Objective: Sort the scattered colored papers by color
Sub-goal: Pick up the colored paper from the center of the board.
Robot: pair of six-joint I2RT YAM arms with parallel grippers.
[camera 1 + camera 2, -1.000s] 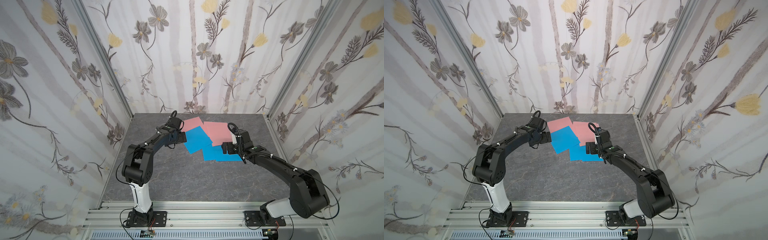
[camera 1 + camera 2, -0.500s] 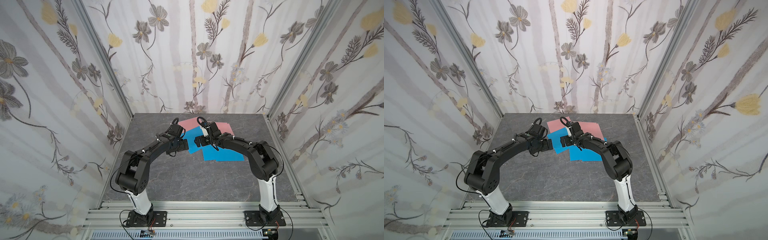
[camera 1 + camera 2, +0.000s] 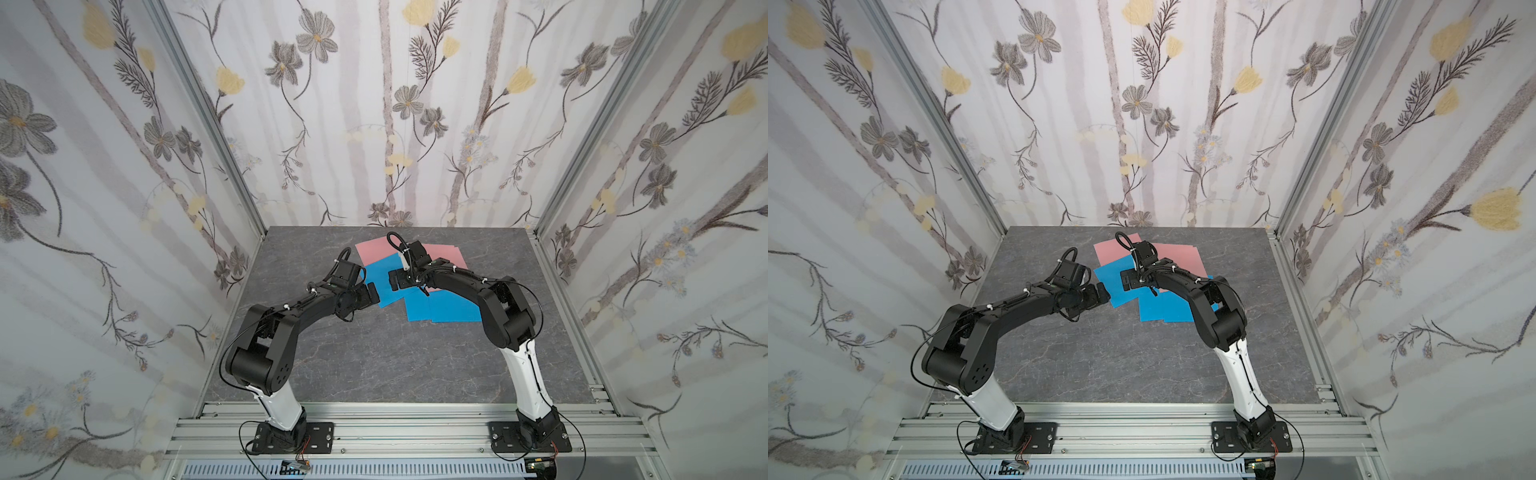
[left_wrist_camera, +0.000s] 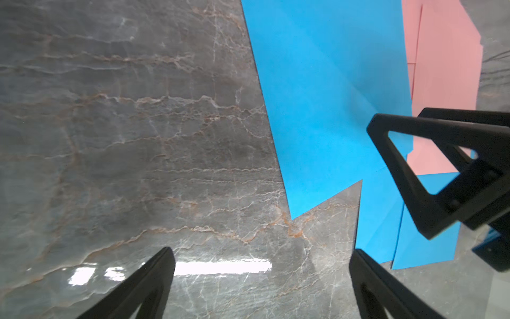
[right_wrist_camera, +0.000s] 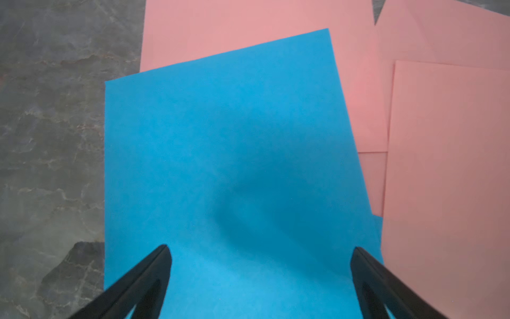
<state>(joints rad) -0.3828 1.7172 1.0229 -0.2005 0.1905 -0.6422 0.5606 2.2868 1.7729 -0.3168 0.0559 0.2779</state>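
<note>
Right tool (image 5: 260, 279): spread wide, empty, poised over top blue sheet (image 5: 234, 152) to peel it from pink sheets (image 5: 447, 165).
Left tool (image 4: 262, 281): wide, empty, over bare tabletop (image 4: 124, 124) beside it.

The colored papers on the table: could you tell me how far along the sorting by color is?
Nothing looks sorted yet: the blue papers and pink papers lie in one overlapping cluster on the marble table. In hand: nothing. The right gripper hangs open over the top blue sheet, and the left gripper is open over bare table beside it. All the separating remains.
</note>
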